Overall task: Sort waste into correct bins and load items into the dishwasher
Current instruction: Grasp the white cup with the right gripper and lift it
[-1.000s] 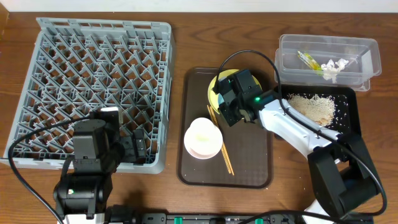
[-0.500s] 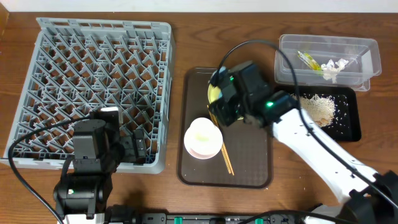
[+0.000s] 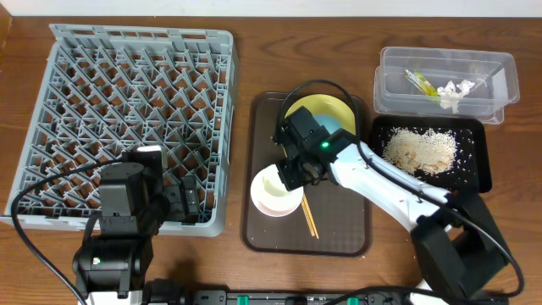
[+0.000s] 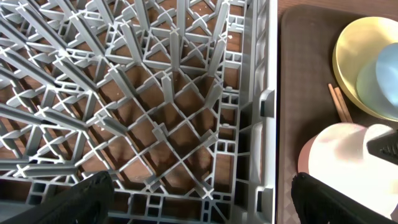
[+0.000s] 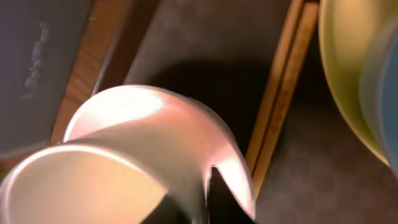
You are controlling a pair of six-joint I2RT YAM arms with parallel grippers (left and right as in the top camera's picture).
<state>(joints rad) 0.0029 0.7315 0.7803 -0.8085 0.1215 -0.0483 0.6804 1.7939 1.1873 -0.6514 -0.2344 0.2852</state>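
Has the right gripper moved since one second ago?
Yes. Measured against the brown tray, the right gripper left the yellow plate and came down-left in the picture to the rim of the pale pink bowl.

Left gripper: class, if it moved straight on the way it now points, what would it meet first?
Most likely the pegs of the grey dish rack, seen between the open fingers of the left gripper; nothing shows in between, though depth is unclear.

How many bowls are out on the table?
2. The pale pink bowl is at the brown tray's left; the light blue bowl rests on the yellow plate, partly hidden.
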